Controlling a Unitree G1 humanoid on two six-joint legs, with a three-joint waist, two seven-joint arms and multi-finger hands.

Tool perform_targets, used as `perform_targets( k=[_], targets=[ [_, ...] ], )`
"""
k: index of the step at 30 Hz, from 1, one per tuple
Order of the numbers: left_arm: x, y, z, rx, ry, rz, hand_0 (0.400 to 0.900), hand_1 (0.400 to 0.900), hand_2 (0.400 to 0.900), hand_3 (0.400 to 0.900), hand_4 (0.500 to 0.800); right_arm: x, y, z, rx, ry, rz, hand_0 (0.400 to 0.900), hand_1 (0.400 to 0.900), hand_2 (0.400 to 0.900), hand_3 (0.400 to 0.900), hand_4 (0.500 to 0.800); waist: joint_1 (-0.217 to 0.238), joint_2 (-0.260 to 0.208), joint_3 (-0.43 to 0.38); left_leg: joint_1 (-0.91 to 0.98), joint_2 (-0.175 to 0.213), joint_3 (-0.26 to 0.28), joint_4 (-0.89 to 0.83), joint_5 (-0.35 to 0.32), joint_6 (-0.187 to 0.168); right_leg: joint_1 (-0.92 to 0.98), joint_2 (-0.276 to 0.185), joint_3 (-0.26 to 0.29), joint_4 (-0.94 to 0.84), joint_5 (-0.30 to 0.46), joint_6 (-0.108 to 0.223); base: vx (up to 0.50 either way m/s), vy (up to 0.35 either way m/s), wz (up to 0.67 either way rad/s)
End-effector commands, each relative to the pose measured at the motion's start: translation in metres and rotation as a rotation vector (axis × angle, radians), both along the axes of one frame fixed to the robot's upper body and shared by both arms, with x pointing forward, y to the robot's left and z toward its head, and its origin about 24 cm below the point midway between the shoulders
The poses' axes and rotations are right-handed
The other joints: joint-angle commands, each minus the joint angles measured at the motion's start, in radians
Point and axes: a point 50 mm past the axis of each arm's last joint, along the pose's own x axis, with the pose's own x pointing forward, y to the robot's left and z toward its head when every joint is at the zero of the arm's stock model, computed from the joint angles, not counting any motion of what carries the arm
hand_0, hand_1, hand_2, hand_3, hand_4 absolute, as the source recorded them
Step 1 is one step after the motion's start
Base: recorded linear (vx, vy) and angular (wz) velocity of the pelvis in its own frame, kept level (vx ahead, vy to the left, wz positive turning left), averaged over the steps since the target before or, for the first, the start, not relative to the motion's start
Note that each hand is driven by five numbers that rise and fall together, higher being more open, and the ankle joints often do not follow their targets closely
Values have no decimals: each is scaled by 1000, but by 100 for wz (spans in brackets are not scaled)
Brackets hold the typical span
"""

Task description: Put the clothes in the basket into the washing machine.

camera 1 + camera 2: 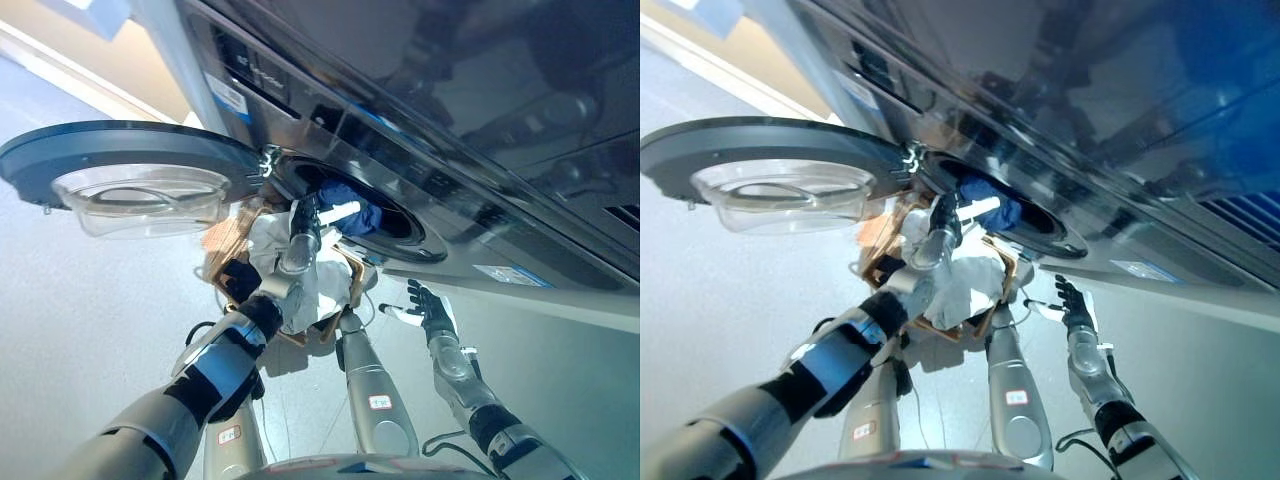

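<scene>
The washing machine (470, 150) fills the upper right, and its round door (130, 175) is swung open to the left. A dark blue garment (358, 217) lies in the drum opening (400, 225). My left hand (305, 222) is raised at the drum's rim, with a straight white-tipped finger touching the blue garment. Below the opening stands a wicker basket (222, 240) holding white clothes (320, 280), partly hidden by my left forearm. My right hand (430, 312) hovers to the right of the basket, below the machine's front, with its fingers spread and holding nothing.
The open door's glass bowl (140, 200) juts out left of my left arm. Grey floor (80, 320) spreads to the left, with a pale wall strip (70, 60) at the top left. The machine's front panel (520, 275) overhangs my right hand.
</scene>
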Motion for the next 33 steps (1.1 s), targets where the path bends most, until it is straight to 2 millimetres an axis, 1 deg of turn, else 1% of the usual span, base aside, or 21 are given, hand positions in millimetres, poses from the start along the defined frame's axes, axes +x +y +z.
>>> perform_targets(
  k=[1, 3, 5, 6, 7, 8, 10, 14, 19, 27, 29, 31, 33],
  targets=[
    [8, -50, 72, -209, -198, -98, 400, 400, 400, 400, 500, -10, -40, 12, -105, -38, -39, 900, 900, 900, 900, 800, -31, 52, -62, -28, 61, -78, -96, 103, -96, -39, 45, -5, -11, 58, 1, 48, -21, -10],
    [9, -55, 80, -255, -194, -110, 400, 400, 400, 400, 500, -12, -42, 13, -108, -38, -37, 900, 900, 900, 900, 800, -45, 57, -73, -24, 69, -71, -117, 111, -100, -53, 50, -1, -4, 56, 1, 40, -20, -10],
    [12, -52, 86, -285, -193, -108, 400, 400, 400, 400, 500, -13, -42, 14, -109, -39, -26, 900, 900, 900, 900, 800, -56, 58, -83, -21, 73, -63, -129, 113, -102, -62, 54, 4, -1, 57, 2, 27, -19, -10],
    [12, -52, 86, -285, -193, -108, 700, 700, 700, 700, 680, -13, -42, 14, -110, -39, -26, 900, 900, 900, 900, 800, -56, 58, -84, -21, 73, -63, -129, 113, -102, -63, 54, 4, -1, 57, 2, 33, -23, -11],
    [15, -47, 90, -250, -213, -101, 700, 700, 700, 700, 680, -17, -43, 13, -111, -35, -21, 900, 900, 900, 900, 800, -61, 59, -93, -23, 75, -60, -123, 108, -101, -67, 56, 8, -4, 60, 3, 30, -25, -4],
    [16, -45, 90, -228, -223, -95, 900, 900, 900, 900, 800, -20, -46, 12, -115, -31, -27, 900, 900, 900, 900, 800, -60, 60, -95, -27, 74, -59, -116, 104, -101, -68, 54, 8, -6, 61, 3, 36, -38, 0],
    [13, -47, 88, -236, -224, -101, 900, 900, 900, 900, 800, -27, -49, 9, -113, -15, -41, 900, 900, 900, 900, 800, -57, 64, -97, -35, 73, -65, -102, 98, -98, -69, 51, 5, -5, 62, 3, 15, -32, 11],
    [10, -48, 76, -217, -200, -97, 900, 900, 900, 900, 800, -30, -50, 6, -108, -6, -50, 900, 900, 900, 900, 800, -49, 66, -102, -58, 66, -81, -69, 87, -97, -71, 45, -5, -1, 62, 0, 1, -26, 16],
    [7, -47, 64, -191, -177, -93, 900, 900, 900, 900, 800, -23, -45, 8, -89, -24, -50, 900, 900, 900, 900, 800, -35, 62, -100, -76, 56, -94, -40, 75, -94, -66, 36, -19, -2, 63, -1, -12, -7, 14],
    [8, -35, 57, -172, -179, -73, 900, 900, 900, 900, 800, -8, -32, 11, -85, -42, -20, 900, 900, 900, 900, 800, -8, 47, -89, -86, 47, -111, -29, 70, -86, -54, 28, -35, -6, 67, 4, -11, 11, 5],
    [6, -31, 46, -162, -157, -73, 900, 900, 900, 900, 800, -6, -30, 10, -87, -41, -21, 900, 900, 900, 900, 800, 1, 44, -88, -84, 49, -117, -22, 66, -82, -50, 28, -42, 11, 58, 1, 2, 11, 16],
    [1, -18, 20, -117, -103, -56, 900, 900, 900, 900, 800, -4, -29, 11, -89, -41, -20, 900, 900, 900, 900, 800, 16, 38, -85, -76, 50, -130, -12, 63, -80, -30, 26, -56, 26, 46, -4, 8, 7, 26],
    [-4, -6, -1, -67, -57, -43, 900, 900, 900, 900, 800, 1, -26, 12, -89, -45, -16, 900, 900, 900, 900, 800, 32, 34, -82, -61, 51, -136, -10, 59, -77, -9, 22, -68, 31, 40, -5, -3, 23, 21]
  ],
)
